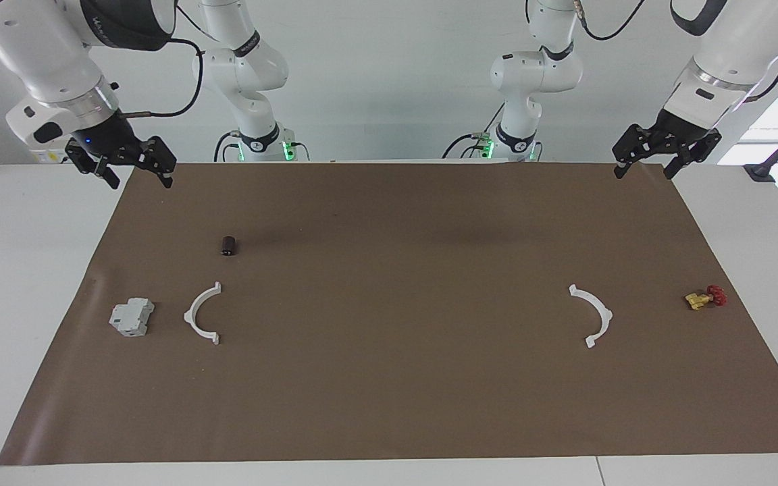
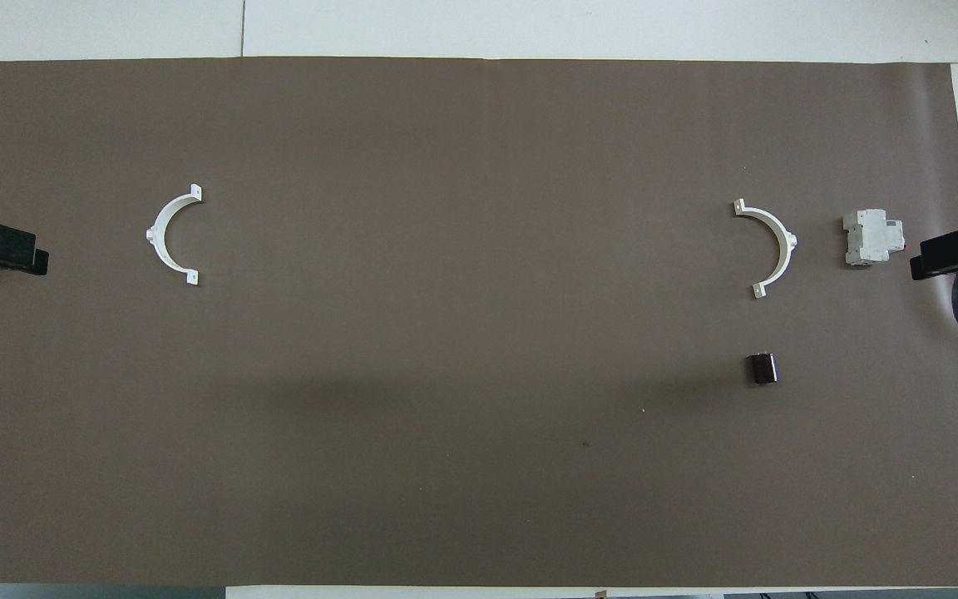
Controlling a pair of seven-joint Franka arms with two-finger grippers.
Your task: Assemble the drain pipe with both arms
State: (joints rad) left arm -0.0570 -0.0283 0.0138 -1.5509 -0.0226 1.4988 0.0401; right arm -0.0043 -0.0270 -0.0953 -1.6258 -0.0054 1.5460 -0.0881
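Observation:
The drain pipe lies as two separate white half-rings flat on the brown mat. One half-ring (image 1: 188,316) (image 2: 785,241) lies toward the right arm's end. The other half-ring (image 1: 606,312) (image 2: 156,241) lies toward the left arm's end. Their open sides face each other, far apart. My right gripper (image 1: 140,177) (image 2: 945,258) hangs open and empty above the mat's edge at its own end. My left gripper (image 1: 644,170) (image 2: 5,254) hangs open and empty above the mat's edge at its end. Both arms wait.
A grey boxy block (image 1: 132,317) (image 2: 870,237) sits beside the right-end half-ring. A small dark cylinder (image 1: 228,245) (image 2: 762,368) lies nearer to the robots than that half-ring. A yellow-and-red valve (image 1: 705,298) lies at the left arm's end. The brown mat (image 1: 389,405) covers the table.

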